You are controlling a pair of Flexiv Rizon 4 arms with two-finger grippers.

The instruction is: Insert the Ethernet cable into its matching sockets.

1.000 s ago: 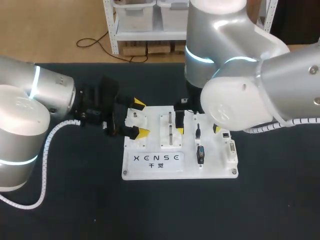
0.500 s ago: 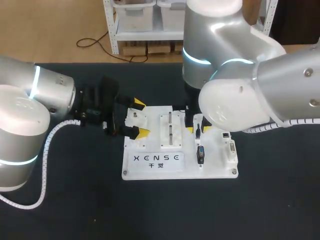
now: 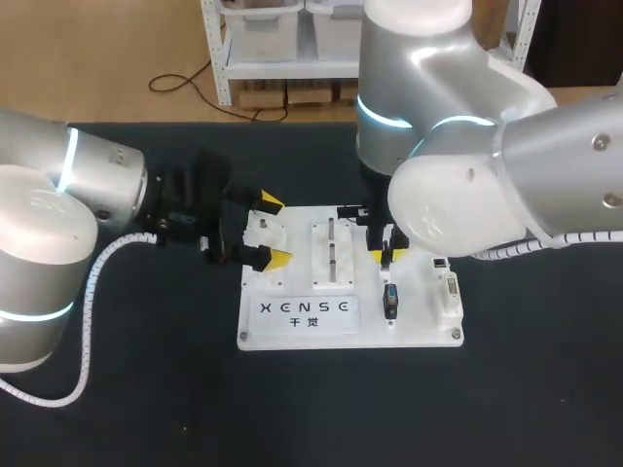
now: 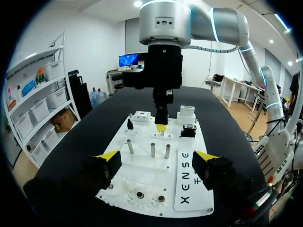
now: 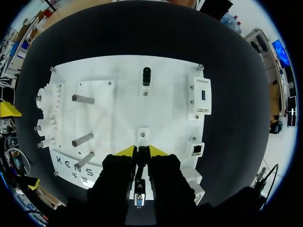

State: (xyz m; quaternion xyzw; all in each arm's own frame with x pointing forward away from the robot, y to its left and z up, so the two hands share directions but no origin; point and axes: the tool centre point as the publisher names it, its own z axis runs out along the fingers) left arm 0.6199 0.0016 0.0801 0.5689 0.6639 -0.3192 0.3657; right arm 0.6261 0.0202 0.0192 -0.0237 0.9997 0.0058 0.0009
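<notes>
Black table (image 3: 146, 409), white board (image 3: 419, 331) mid-frame in the head view. Right gripper (image 5: 142, 151) clamped on the Ethernet plug (image 5: 140, 163), just right of centre. Socket (image 3: 440, 263) sits further right. Left gripper (image 3: 271, 231) spread wide, holding nothing. Risk: the plug twists in the narrow pinch and jams at the socket mouth.

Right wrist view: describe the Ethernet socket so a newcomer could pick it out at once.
Find the white board on the black table, then its edge opposite the three metal pegs. The Ethernet socket is the small white block there, beside the right gripper. Its opening is dark and squarish; the larger block farther ahead shows a blue slot.
</notes>
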